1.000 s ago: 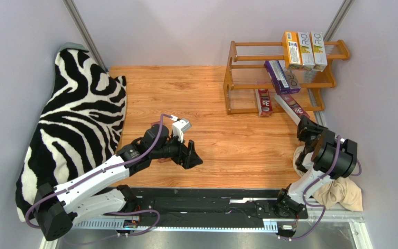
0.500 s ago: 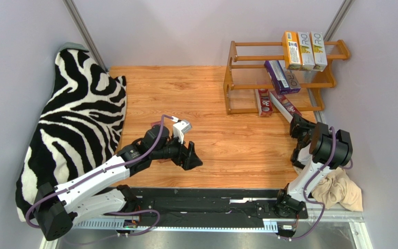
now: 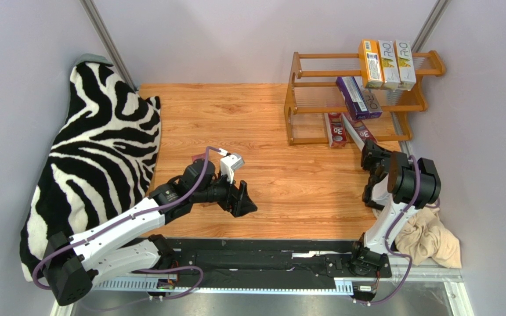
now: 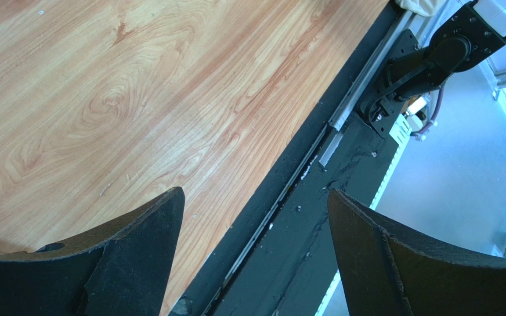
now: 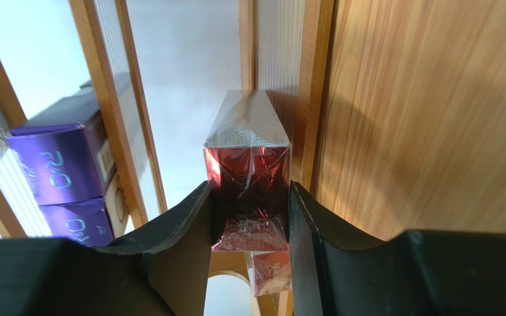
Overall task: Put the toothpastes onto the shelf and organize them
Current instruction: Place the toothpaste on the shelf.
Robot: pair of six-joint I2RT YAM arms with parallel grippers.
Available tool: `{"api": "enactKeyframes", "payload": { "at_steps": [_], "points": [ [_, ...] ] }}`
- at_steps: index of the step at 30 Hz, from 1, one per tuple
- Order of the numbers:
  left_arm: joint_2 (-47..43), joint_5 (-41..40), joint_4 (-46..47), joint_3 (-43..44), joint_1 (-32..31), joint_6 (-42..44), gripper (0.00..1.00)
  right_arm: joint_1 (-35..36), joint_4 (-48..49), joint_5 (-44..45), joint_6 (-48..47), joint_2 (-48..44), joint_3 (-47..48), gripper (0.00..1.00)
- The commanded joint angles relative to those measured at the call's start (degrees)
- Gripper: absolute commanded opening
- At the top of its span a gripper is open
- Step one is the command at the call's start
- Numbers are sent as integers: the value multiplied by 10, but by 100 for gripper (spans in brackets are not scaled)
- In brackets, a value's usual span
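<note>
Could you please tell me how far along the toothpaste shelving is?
Done: three cartons on the shelf's top tier, two purple cartons mid-tier, one red carton at bottom. In hand: right jaws hold a second red carton beside it. Left: seating and releasing it, then shelving the red carton still on the table.

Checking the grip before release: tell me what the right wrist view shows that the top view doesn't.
Right wrist only: the right tool clamping the red carton on both sides, seen close up. Top only: the left tool open over the table, the zebra cloth, three cartons on the top tier. Both: the shelf, purple cartons, that red carton.
</note>
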Motion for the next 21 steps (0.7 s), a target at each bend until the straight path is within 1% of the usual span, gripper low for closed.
{"api": "enactKeyframes", "payload": {
  "at_steps": [1, 8, 12, 18, 21],
  "points": [
    [-4, 16, 17, 1, 1, 14, 88, 22, 73, 24, 0, 26, 13, 0],
    [-4, 21, 19, 2, 1, 15, 88, 46, 89, 0, -10, 68, 22, 4],
    [-8, 22, 22, -1, 1, 12, 88, 54, 110, -23, -5, 95, 35, 5],
    [-9, 23, 22, -4, 1, 12, 88, 64, 89, -38, -13, 92, 54, 7],
    [-13, 22, 22, -5, 1, 12, 88, 64, 77, -51, -14, 93, 69, 12]
  ]
}}
